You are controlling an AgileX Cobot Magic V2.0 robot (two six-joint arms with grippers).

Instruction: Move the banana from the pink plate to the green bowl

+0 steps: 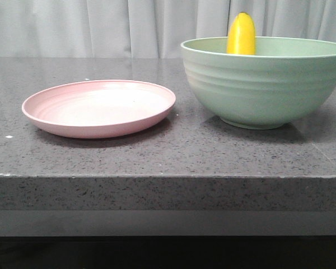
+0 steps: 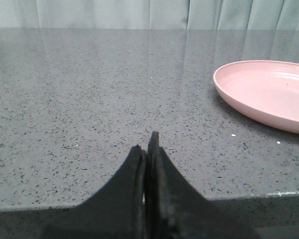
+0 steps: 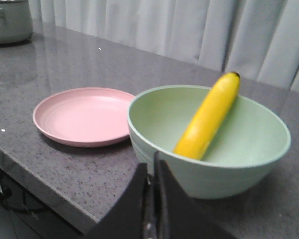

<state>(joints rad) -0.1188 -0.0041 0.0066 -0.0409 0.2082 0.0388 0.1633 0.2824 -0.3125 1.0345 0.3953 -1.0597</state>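
Note:
The banana (image 1: 241,35) leans upright inside the green bowl (image 1: 263,84) on the right of the dark stone table; its tip sticks above the rim. In the right wrist view the banana (image 3: 208,117) rests slanted against the bowl (image 3: 239,169) wall. The pink plate (image 1: 98,106) sits bare to the left of the bowl, also seen as the plate (image 3: 82,115) and plate (image 2: 269,94). My left gripper (image 2: 147,144) is shut with nothing held, near the table's front edge, left of the plate. My right gripper (image 3: 152,164) is shut and holds nothing, just outside the bowl.
The table's front edge (image 1: 168,176) runs across near the camera. A grey metal pot (image 3: 7,20) stands at the far corner in the right wrist view. A pale curtain (image 1: 101,25) hangs behind the table.

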